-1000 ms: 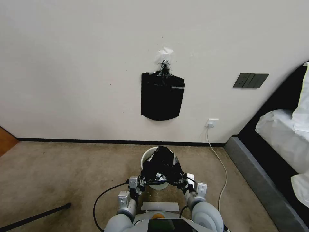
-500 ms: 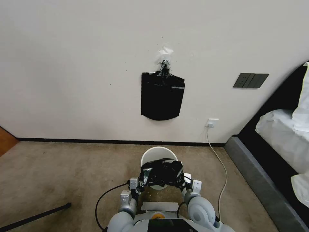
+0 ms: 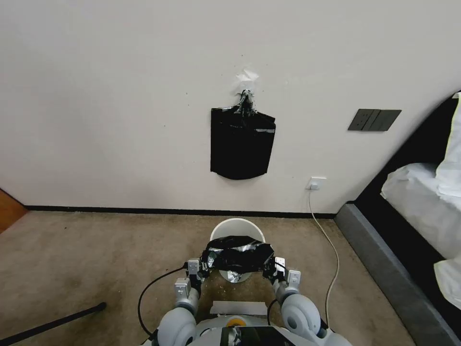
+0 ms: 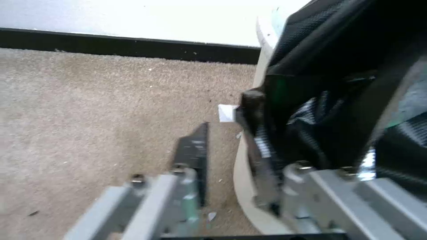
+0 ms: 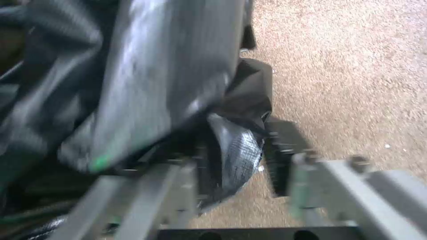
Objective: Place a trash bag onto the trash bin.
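the trash bag point(image 3: 237, 256) is stretched across the near rim of the trash bin point(image 3: 236, 227) on the carpet. the left gripper point(image 3: 196, 272) and right gripper point(image 3: 278, 271) are each opening to let go of an end of it, and the bin's far interior shows bare white.

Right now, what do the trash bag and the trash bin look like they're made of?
Trash bag: thin plastic film, it seems, glossy black; silvery highlights catch on its creases where it stretches between both tools. Trash bin: probably moulded plastic, smooth cream-white, with a plain even rim.
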### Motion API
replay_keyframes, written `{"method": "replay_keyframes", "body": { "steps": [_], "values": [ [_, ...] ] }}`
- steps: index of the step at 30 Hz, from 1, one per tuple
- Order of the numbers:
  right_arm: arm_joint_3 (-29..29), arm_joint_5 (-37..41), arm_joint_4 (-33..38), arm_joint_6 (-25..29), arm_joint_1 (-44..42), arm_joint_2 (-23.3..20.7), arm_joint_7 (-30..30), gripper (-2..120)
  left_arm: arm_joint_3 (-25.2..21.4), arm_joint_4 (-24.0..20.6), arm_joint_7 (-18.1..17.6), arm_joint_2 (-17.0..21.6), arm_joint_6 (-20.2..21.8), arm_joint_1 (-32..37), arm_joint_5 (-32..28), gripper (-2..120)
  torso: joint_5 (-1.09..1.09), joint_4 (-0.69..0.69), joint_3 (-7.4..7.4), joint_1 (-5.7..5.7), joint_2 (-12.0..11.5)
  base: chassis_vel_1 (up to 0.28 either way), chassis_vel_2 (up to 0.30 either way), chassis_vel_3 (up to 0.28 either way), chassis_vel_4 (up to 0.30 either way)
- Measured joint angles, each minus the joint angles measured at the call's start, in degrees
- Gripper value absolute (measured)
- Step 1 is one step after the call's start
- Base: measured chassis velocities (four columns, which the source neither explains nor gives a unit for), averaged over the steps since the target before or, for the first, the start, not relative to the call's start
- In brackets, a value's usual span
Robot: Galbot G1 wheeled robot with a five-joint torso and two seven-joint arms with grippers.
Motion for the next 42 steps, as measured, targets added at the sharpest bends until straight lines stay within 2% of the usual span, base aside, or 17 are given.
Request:
{"method": "replay_keyframes", "body": {
  "steps": [2, 6, 7, 10, 11, 13, 14, 16, 19, 28, 34, 36, 38, 42],
  "values": [
    [0.04, -0.40, 0.32, -0.03, -0.44, -0.22, 0.01, 46, -0.23, -0.31, 0.09, 0.35, 0.34, 0.16, 0.00, 36, 0.00, 0.00, 0.00, 0.00, 0.00, 0.000, 0.000, 0.000, 0.000],
    [0.74, -0.98, 1.89, -0.06, -2.07, -0.88, 0.02, 67, -1.09, -1.52, 1.97, 1.72, 0.26, 1.07, 0.08, 57, 0.00, -0.01, 0.00, 0.00, 0.00, 0.000, 0.000, 0.000, 0.000],
    [0.74, -0.98, 1.89, -0.06, -2.07, -0.88, 0.02, 67, -1.09, -1.52, 1.97, 1.72, 0.26, 1.07, 0.08, 57, 0.00, -0.01, 0.00, 0.00, 0.00, 0.000, 0.000, 0.000, 0.000],
    [1.07, -1.72, 3.13, -0.05, -3.34, -1.21, 0.02, 80, -1.89, -2.01, 5.01, 2.82, -2.79, 2.82, 1.29, 70, 0.00, 0.00, 0.00, 0.00, 0.00, 0.000, 0.000, 0.000, 0.000],
    [1.07, -1.72, 3.13, -0.05, -3.34, -1.21, 0.02, 80, -1.89, -2.01, 5.01, 2.82, -2.79, 2.82, 1.29, 70, 0.00, 0.00, 0.00, 0.00, 0.00, 0.000, 0.000, 0.000, 0.000],
    [1.12, -2.29, 3.79, -0.04, -3.88, -1.37, 0.01, 89, -2.53, -2.05, 6.03, 3.23, -4.04, 3.57, 1.57, 81, 0.00, 0.00, 0.00, 0.00, 0.00, 0.000, 0.000, 0.000, 0.000],
    [1.12, -2.29, 3.79, -0.04, -3.88, -1.37, 0.01, 89, -2.53, -2.05, 6.03, 3.23, -4.04, 3.57, 1.57, 81, 0.00, 0.00, 0.00, 0.00, 0.00, 0.000, 0.000, 0.000, 0.000],
    [1.17, -2.53, 4.49, -0.03, -4.30, -1.47, 0.01, 99, -3.23, -1.99, 7.31, 3.80, -5.14, 3.96, 1.64, 92, 0.00, 0.00, 0.00, 0.00, 0.00, 0.000, 0.000, 0.000, 0.000],
    [1.21, -2.64, 5.17, -0.03, -4.81, -1.48, 0.09, 100, -3.69, -1.86, 8.68, 4.55, -5.96, 4.22, 1.69, 99, 0.00, 0.00, 0.00, 0.00, 0.00, 0.000, 0.000, 0.000, 0.000],
    [1.56, -3.82, 7.15, -0.13, -7.05, -1.54, 0.27, 100, -5.72, -1.71, 12.68, 7.19, -10.71, 6.41, 2.25, 100, 0.00, 0.00, 0.00, 0.00, 0.00, 0.000, 0.000, 0.000, 0.000],
    [2.72, -6.85, 9.60, 0.08, -9.28, -1.65, 0.05, 100, -10.12, -2.79, 16.51, 7.74, -15.34, 11.06, 5.45, 100, 0.00, 0.00, 0.00, 0.00, 0.00, 0.000, 0.000, 0.000, 0.000],
    [3.41, -9.87, 11.92, 0.90, -11.10, -2.18, -1.02, 100, -13.16, -3.39, 19.89, 6.91, -17.62, 13.84, 8.48, 100, 0.00, 0.00, 0.00, 0.00, 0.00, 0.000, 0.000, 0.000, 0.000],
    [3.47, -10.70, 12.39, 1.14, -11.49, -2.38, -1.37, 100, -13.70, -3.39, 20.45, 6.79, -18.00, 14.20, 8.94, 100, 0.00, 0.00, 0.00, 0.00, 0.00, 0.000, 0.000, 0.000, 0.000],
    [4.47, -14.54, 16.27, 2.98, -13.61, -4.24, -4.70, 100, -18.18, -3.29, 23.84, 6.19, -21.43, 16.58, 12.43, 100, -0.01, -0.02, 0.00, 0.00, 0.00, 0.000, 0.000, 0.000, 0.000]
  ]
}}
